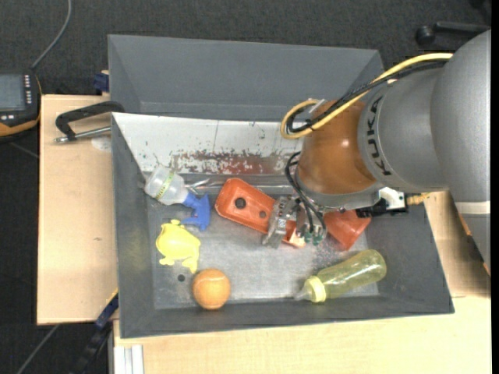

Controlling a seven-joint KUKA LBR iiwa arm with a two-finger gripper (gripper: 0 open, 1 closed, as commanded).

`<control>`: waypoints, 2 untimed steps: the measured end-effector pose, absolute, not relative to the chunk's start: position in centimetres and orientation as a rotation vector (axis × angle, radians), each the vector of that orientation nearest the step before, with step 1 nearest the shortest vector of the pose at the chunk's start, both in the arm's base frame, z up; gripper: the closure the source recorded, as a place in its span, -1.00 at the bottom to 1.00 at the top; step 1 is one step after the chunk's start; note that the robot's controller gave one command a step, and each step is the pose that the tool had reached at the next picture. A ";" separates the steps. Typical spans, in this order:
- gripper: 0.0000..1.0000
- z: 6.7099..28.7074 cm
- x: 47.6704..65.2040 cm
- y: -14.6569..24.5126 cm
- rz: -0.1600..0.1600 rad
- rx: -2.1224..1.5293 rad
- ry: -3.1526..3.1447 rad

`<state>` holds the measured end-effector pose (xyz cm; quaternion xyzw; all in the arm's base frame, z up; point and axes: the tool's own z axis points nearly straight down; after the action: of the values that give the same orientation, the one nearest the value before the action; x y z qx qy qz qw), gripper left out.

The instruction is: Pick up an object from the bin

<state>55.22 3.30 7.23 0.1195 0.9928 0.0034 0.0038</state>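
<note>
Red-orange block (pixel 242 203); yellow toy (pixel 178 244) — orange ball (pixel 210 288).

Readable marks: one. KUKA lettering (pixel 373 142), dark on the grey casing of my arm (pixel 444 115), just behind the orange wrist cover (pixel 335 154) (the letters run sideways, up the casing). The small device (pixel 15 96) at the far left has a screen; its display is too small to read.
</note>
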 end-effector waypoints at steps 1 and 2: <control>1.00 7.4 55.2 3.3 0.011 0.375 3.111; 1.00 8.0 55.2 3.3 0.012 0.374 3.111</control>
<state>55.21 3.32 8.01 0.1195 0.9928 0.0037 0.0043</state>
